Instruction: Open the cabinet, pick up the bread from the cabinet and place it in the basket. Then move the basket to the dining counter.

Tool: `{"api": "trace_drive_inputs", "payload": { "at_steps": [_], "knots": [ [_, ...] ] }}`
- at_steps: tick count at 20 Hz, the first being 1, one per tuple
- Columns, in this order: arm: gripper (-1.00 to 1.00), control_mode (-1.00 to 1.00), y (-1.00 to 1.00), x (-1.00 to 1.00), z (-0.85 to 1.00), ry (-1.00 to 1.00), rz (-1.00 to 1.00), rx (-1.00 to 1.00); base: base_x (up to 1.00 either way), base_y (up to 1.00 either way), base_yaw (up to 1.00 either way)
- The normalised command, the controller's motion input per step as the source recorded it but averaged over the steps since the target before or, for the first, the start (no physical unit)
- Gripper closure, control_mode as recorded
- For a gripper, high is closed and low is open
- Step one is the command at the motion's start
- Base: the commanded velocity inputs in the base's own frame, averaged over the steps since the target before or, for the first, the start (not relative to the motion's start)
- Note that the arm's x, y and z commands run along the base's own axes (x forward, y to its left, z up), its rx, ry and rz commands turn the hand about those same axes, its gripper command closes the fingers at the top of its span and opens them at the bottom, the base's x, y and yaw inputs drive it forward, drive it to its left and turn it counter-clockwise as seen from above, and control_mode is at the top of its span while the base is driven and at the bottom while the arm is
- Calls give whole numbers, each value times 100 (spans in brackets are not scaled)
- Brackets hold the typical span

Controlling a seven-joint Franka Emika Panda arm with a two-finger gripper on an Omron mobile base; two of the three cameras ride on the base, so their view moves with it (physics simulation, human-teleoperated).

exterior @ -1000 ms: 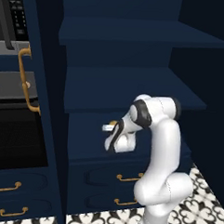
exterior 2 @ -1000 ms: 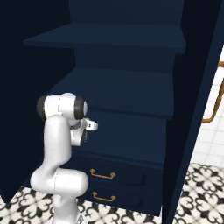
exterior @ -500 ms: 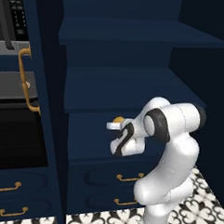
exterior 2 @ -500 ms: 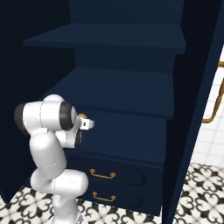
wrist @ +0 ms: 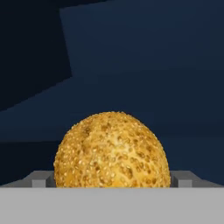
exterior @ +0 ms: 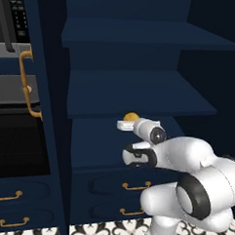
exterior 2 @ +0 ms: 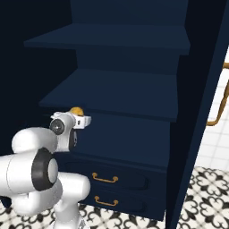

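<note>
Cabinet interior with the doors open, arm reaching in, at the pick-up step. Nearest the cameras, the white arm bends toward the lowest open shelf (exterior: 153,128), and the tool (exterior: 123,125) arrives level with that shelf's front edge. Its jaws stand spread wide, one fingertip (wrist: 41,178) showing on each side of the bread (wrist: 112,151) in the hand view, with the bread gripped between them. The bread, a round golden roll with a seeded crust, is held in the tool, off the shelf; in the left base view it appears as a small orange cap (exterior: 131,116) right behind the tool, and in the right base view likewise (exterior 2: 76,110). The fingertips already touch the crust. Below the shelf lie two drawers with short brass pulls (exterior 2: 105,179). Farther back and above the bread, two more navy shelves (exterior 2: 116,87) of the cabinet (exterior: 142,52) are bare. To the left of the cabinet, a long curved brass handle (exterior: 26,83) marks the swung-open door.

Judged stage: door opening done, bread grasped, basket and dining counter steps not yet begun. The next move probably calls for carrying the held roll steadily out of the cabinet toward the basket, since a round loaf may roll off a skewed grip.

No brand, label or legible writing appears anywhere
</note>
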Motion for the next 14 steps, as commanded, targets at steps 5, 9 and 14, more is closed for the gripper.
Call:
{"api": "trace_drive_inputs", "payload": {
  "at_steps": [5, 9, 14],
  "knots": [
    [100, -100, -5, -39, 100, -19, 0, 0, 0, 0, 0],
    [100, -100, -28, -38, 100, -2, 0, 0, 0, 0, 0],
    [100, -100, -41, -55, 53, 20, 0, -2, 0, 0, 0]
  ]
}}
